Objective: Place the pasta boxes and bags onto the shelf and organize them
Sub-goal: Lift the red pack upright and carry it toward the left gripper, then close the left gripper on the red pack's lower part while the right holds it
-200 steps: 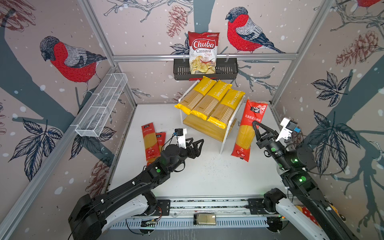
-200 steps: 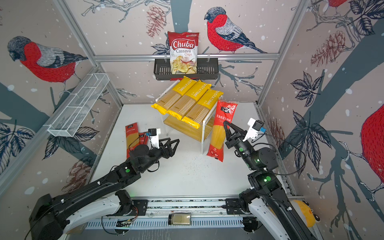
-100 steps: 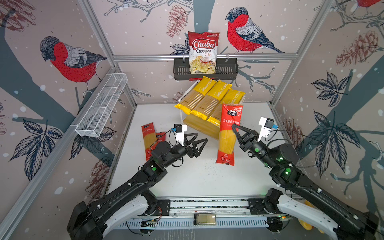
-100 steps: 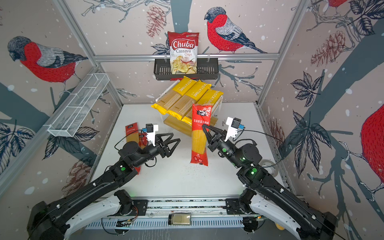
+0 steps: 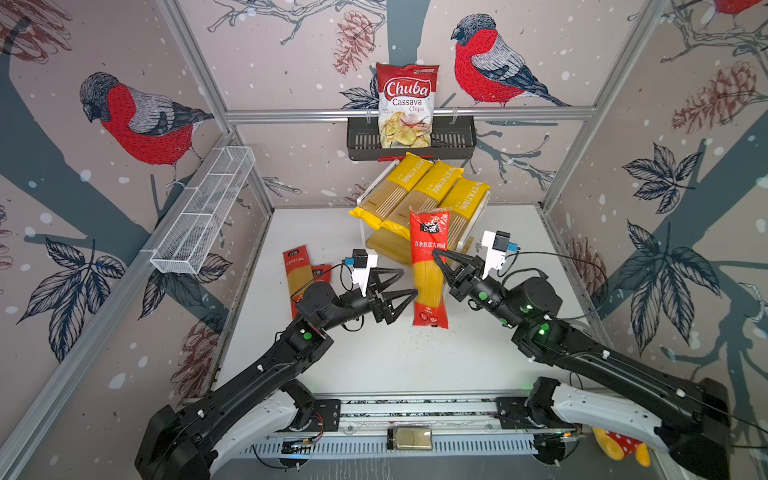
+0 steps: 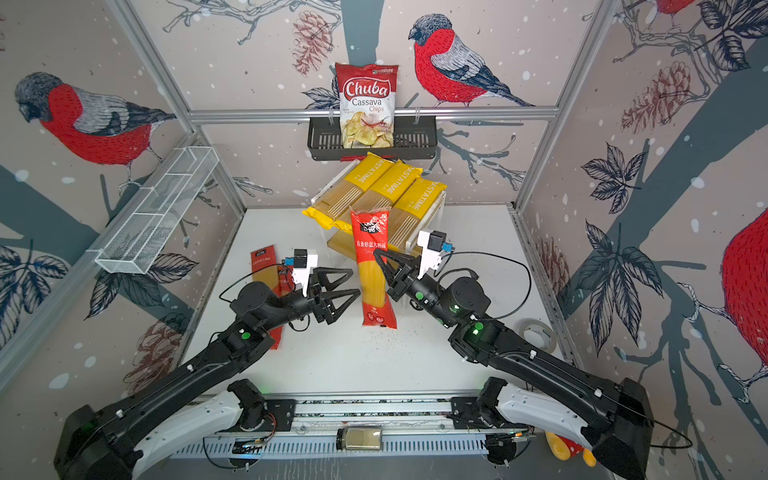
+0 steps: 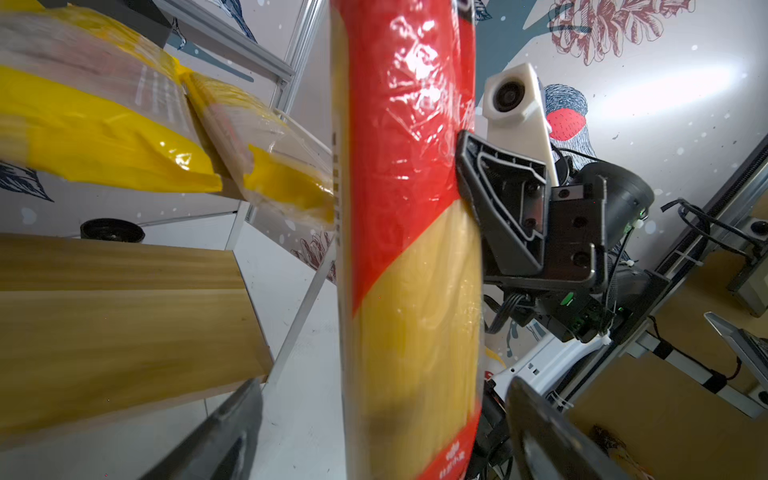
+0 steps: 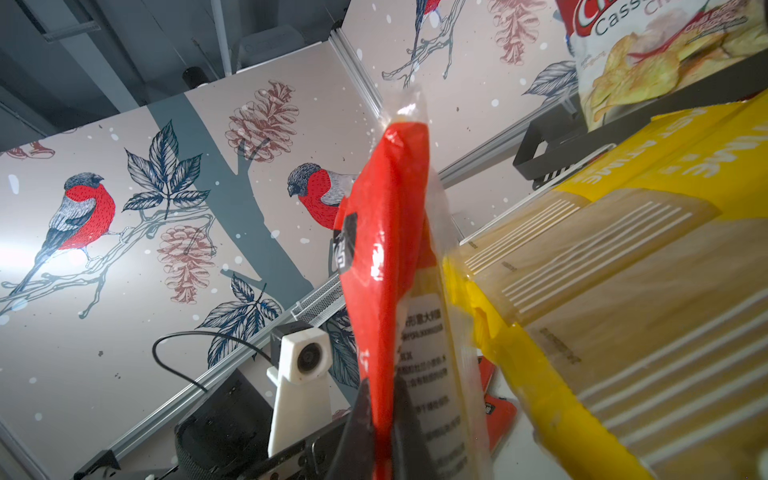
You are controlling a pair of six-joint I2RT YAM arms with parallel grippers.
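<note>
Both top views look from high at the front, down and toward the back wall (image 5: 291, 178), and take in the whole worktop (image 5: 374, 365) from almost the same spot. The left wrist camera looks past the left gripper (image 7: 384, 382), at very close range, onto the red pack (image 7: 411, 208) and the shelf (image 7: 124, 324). The right wrist camera, just behind the right gripper (image 8: 382, 399), looks only slightly up, across at that same pack, so the two wrist cameras face each other.

Light: bright, even in both top views, from overhead.
Glare: hot spots on red pack (image 7: 411, 232) wrap, just beyond left fingers (image 7: 224, 436).
Blur: left fingers soft, v. close to lens.
Edges: wide-angle bowing, esp. wrist cams.
Shadows: soft, faint.
</note>
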